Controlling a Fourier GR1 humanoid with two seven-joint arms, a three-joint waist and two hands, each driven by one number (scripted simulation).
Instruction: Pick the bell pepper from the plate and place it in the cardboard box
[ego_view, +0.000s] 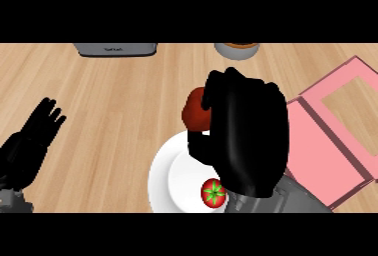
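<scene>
Above the white plate's (166, 172) far rim, the right hand (247, 140) curls its fingers (198, 147) round the red bell pepper (194, 112), lifted over the table (111, 100). Right of the plate lies the pink cardboard box (317, 145). Left of the plate, the left hand (29, 142) rests with fingers straight.

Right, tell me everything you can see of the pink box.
The pink box lies open and flat on the wooden counter at the view's right, set at an angle. It looks like thin card, pale pink inside with darker pink raised walls. Two parts show: a shallow tray nearer the white plate, and a hinged lid folded outward with a rectangular window through which the counter shows. Nothing is seen inside the visible part. The right hand and forearm cover its left edge; contact cannot be told.
</scene>
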